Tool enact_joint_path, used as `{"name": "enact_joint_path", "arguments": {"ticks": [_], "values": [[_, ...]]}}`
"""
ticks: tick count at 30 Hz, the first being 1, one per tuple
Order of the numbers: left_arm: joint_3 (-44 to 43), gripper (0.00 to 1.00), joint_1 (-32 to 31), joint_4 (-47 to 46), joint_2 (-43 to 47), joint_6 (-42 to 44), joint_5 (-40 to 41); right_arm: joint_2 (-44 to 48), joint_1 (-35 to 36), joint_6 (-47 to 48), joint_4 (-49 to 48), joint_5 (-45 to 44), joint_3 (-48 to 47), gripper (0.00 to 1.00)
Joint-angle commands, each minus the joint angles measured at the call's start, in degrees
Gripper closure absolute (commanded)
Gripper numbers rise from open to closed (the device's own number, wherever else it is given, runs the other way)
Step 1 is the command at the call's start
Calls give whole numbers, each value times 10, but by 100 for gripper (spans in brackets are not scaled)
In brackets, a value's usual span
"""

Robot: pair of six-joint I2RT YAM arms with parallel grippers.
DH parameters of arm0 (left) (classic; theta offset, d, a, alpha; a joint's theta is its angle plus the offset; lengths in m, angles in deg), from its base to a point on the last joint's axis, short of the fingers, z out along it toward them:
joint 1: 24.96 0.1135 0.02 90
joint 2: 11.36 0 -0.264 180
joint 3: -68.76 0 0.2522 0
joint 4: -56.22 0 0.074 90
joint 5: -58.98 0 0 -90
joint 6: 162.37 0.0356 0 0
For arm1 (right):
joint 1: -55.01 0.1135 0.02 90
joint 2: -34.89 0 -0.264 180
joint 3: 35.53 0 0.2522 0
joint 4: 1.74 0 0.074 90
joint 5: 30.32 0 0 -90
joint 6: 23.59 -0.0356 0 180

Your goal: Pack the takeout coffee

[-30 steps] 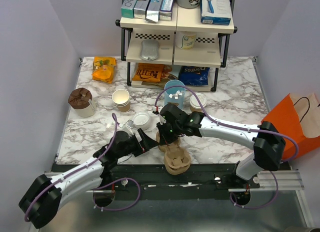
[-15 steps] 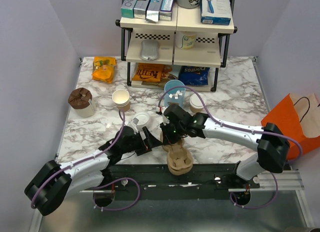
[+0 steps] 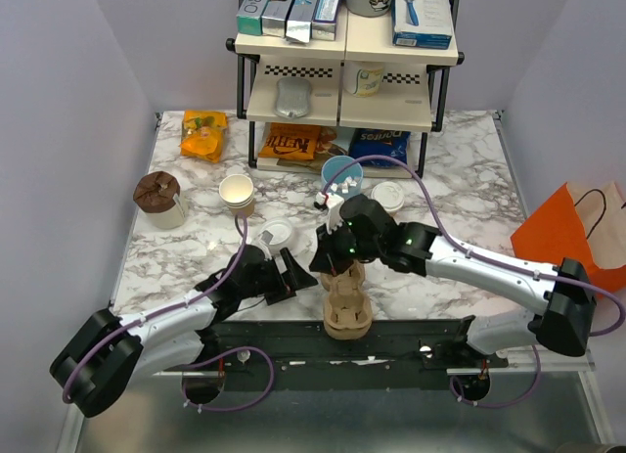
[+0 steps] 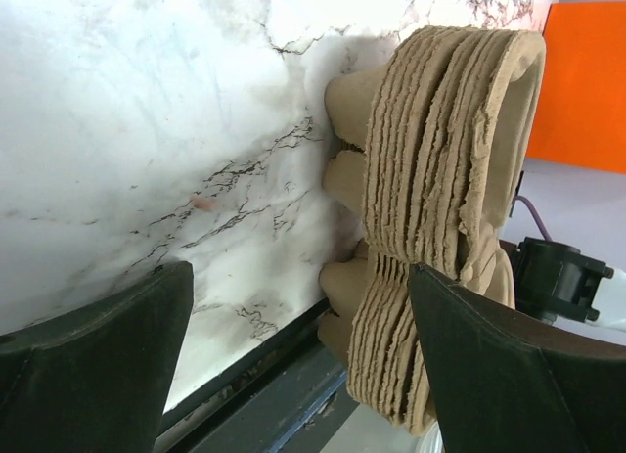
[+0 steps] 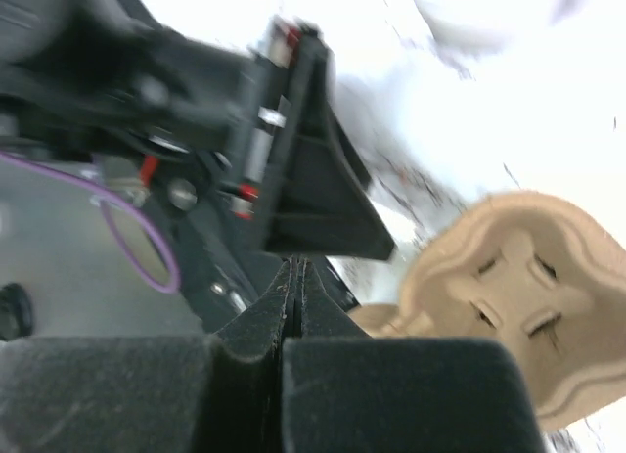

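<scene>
The takeout coffee point(image 3: 388, 197), a small tan cup with a white lid, stands at mid-table to the right of the taller light-blue cup point(image 3: 341, 174). Neither gripper touches it. A stack of brown pulp cup carriers point(image 3: 347, 301) sits at the table's near edge. My left gripper point(image 3: 293, 277) is open just left of the stack. In the left wrist view the stack point(image 4: 450, 208) lies against the right finger of the left gripper point(image 4: 298, 277). My right gripper point(image 3: 333, 265) is shut over the stack's top. In the right wrist view the right gripper point(image 5: 293, 262) has its jaws pressed together, with a carrier point(image 5: 509, 287) beside them.
An open paper cup point(image 3: 237, 194), a loose white lid point(image 3: 277, 232) and a brown-topped cup point(image 3: 159, 197) are on the left. A shelf rack point(image 3: 347, 76) with snacks stands at the back. An orange bag point(image 3: 572, 236) is off the right edge.
My left gripper has stayed just left of the carrier stack. My right arm has swung rightward and its gripper has risen; the carriers now stand a little straighter.
</scene>
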Motion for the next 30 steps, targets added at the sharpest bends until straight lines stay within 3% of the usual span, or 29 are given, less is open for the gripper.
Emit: {"name": "enact_joint_path", "arguments": {"ticks": [1, 5, 6, 9, 15, 23, 30], "values": [[3, 1, 0, 53, -1, 17, 26, 11, 2, 10, -32, 17, -16, 99], [6, 1, -1, 51, 10, 15, 27, -20, 1, 15, 44, -48, -44, 97], [8, 1, 0, 52, 17, 16, 27, -28, 2, 15, 58, -60, -50, 86], [6, 1, -1, 59, 32, 16, 35, -55, 3, 8, 90, -93, -66, 65], [0, 1, 0, 82, 47, 22, 44, -94, 13, -9, 136, -146, -79, 50], [-4, 1, 0, 81, 46, 31, 42, -135, 20, -9, 160, -150, -97, 48], [-6, 1, -1, 79, 42, 33, 40, -144, 20, -17, 166, -159, -96, 54]]}}
